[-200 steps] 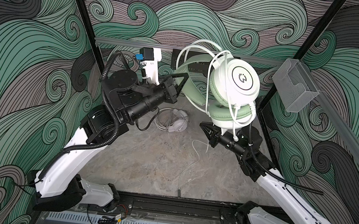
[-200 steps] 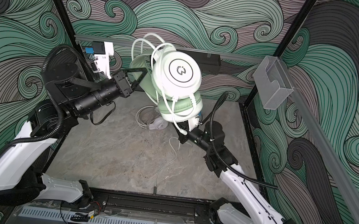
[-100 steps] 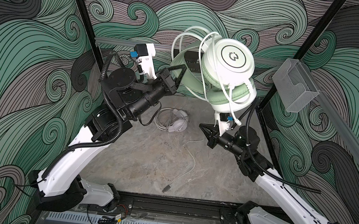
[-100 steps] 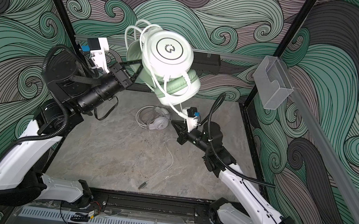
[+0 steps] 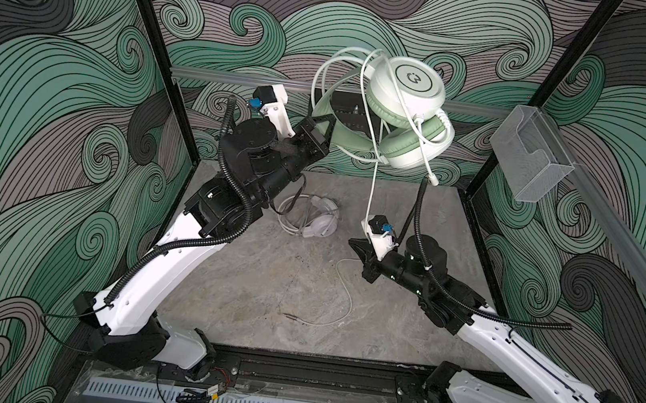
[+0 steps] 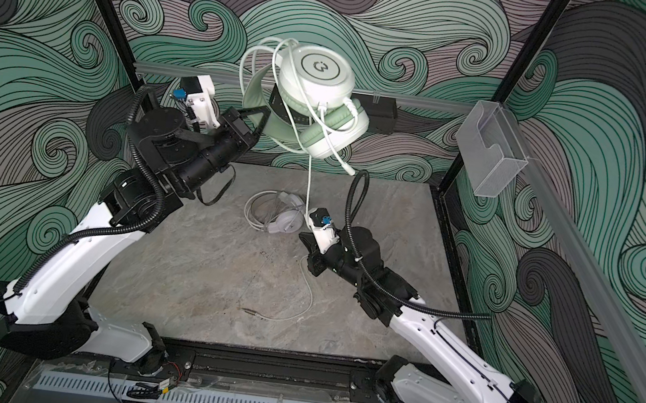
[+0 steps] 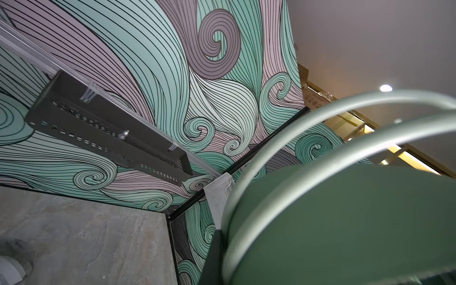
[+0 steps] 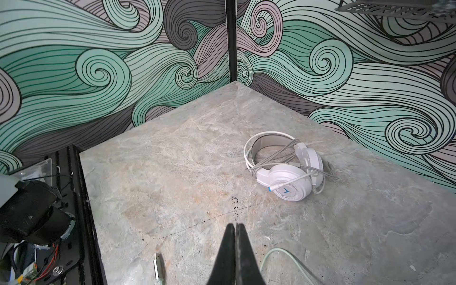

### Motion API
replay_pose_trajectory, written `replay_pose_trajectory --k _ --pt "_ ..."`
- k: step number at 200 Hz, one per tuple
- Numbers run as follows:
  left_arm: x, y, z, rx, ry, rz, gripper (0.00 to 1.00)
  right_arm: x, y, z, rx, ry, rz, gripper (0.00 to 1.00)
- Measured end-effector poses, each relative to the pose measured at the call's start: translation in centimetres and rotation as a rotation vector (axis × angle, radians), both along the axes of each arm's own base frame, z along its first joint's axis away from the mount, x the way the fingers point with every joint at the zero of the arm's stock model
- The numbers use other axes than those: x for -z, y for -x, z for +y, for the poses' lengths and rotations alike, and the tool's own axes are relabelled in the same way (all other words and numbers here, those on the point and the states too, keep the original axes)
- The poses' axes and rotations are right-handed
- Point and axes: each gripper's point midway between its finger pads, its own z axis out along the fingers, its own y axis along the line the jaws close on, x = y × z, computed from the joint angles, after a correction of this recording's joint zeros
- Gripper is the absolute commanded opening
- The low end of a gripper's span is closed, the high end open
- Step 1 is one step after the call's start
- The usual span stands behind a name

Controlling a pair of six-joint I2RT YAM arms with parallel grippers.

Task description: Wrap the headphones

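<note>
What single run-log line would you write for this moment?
left end effector: shut on mint headset, aloft | right end effector: shut on mint headset's cable, well above table | white headset: on table

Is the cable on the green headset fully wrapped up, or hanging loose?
Partly loose: loops circle the green headset, but its cable drops to the table, where the plug lies.

Very close to the lens, a pale mint green headset (image 7: 345, 222) fills much of the frame: a broad padded band, dark in shadow, alongside two thin curved rails (image 7: 345, 103). Behind it stands a wall of swirling teal and mauve waves (image 7: 197, 74), carrying a black perforated metal shelf (image 7: 98, 128) on a clear rail (image 7: 37, 52). Below the wall lies a grey marbled tabletop (image 7: 86, 234), where a blurred white rounded shape (image 7: 8, 271), possibly an earcup, shows at the frame's edge.
</note>
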Motion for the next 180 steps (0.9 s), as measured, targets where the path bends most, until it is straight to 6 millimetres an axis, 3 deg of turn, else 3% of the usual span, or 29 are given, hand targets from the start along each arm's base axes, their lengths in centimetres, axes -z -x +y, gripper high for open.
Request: replay_pose_trajectory --k 50,112,148,180 --pt "2.3 -1.9 3.3 -0.192 -0.206 0.02 0.0 0.0 2.4 0.1 -0.029 0.079 -0.037 0.0" --pt "5.2 -4.0 5.4 -0.355 -0.428 0.063 0.0 -1.0 6.3 1.2 -0.131 0.183 -0.119 0.0" --pt "9.4 -6.0 4.7 -0.384 -0.661 0.116 0.0 -4.8 8.0 1.5 -0.166 0.204 -0.222 0.0" --pt "13.4 -6.4 4.6 -0.368 -0.847 0.159 0.0 -8.4 8.0 0.9 -0.141 0.199 -0.293 0.0"
